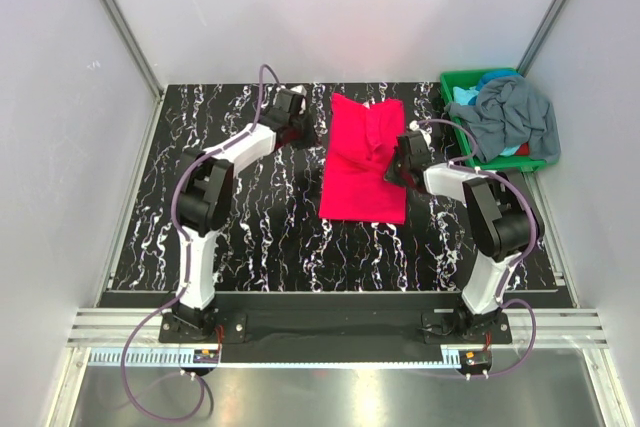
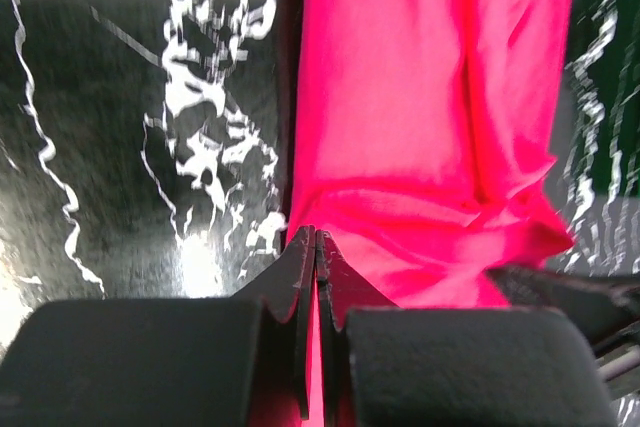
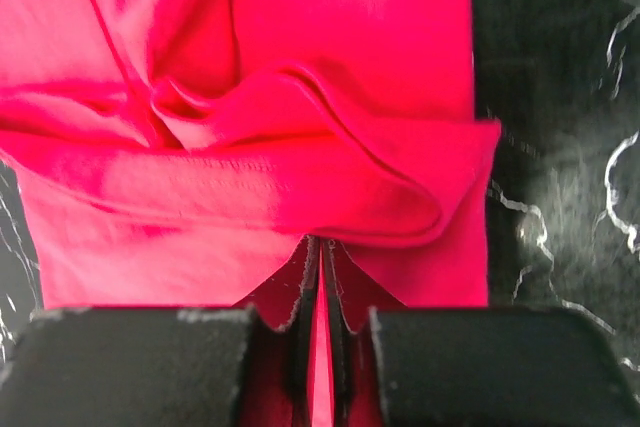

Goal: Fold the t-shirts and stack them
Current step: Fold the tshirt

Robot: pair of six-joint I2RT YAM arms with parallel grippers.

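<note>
The magenta t-shirt (image 1: 358,169) lies partly folded in the middle of the table, with bunched folds near its far right. My left gripper (image 1: 312,133) is at its far left edge; in the left wrist view its jaws (image 2: 315,238) are shut on the magenta t-shirt (image 2: 420,127), which puckers at the tips. My right gripper (image 1: 394,169) is at the shirt's right edge; its jaws (image 3: 320,242) are shut on a folded flap of the magenta t-shirt (image 3: 250,187). The slate grey-blue t-shirt (image 1: 515,115) lies heaped in the bin over the teal-blue t-shirt (image 1: 463,95).
A green plastic bin (image 1: 470,75) stands at the back right corner. The table (image 1: 260,237) is black with white marbling. White walls with metal frame posts close in the back and sides.
</note>
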